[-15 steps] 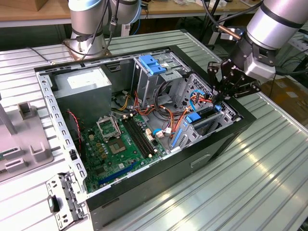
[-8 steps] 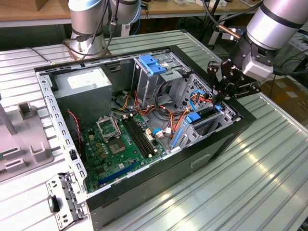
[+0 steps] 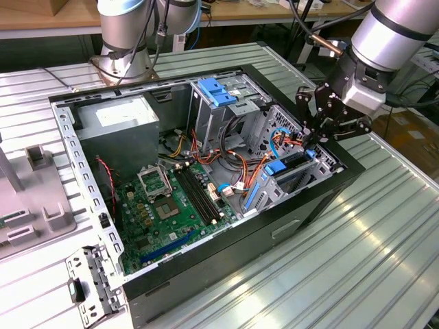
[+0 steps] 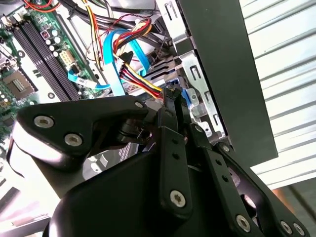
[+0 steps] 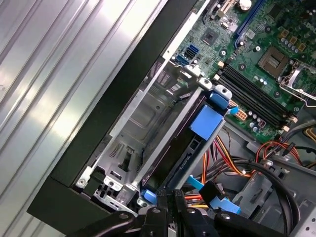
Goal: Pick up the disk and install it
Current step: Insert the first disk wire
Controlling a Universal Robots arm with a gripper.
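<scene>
The disk (image 3: 293, 171) stands on edge in the drive cage at the exterior view's right end of the open computer case (image 3: 274, 233). It shows a dark face and blue side rails. In the first wrist view the disk (image 5: 180, 148) is a dark slab with a blue tab, set between the metal walls of the cage. My gripper (image 3: 310, 140) hangs just above the disk's far end, its fingers almost shut, most likely on something thin between them. In both wrist views the fingertips (image 5: 168, 193) (image 4: 173, 94) sit at the disk's blue rail end, beside a bundle of coloured cables.
Inside the case lie a green motherboard (image 3: 164, 205), a grey power supply (image 3: 120, 123), a bare blue bracket (image 3: 216, 92) and loose cables (image 3: 254, 164). A second arm's base (image 3: 127, 41) stands behind the case. Grey fixtures (image 3: 34, 199) lie on the ribbed metal table (image 3: 357, 260).
</scene>
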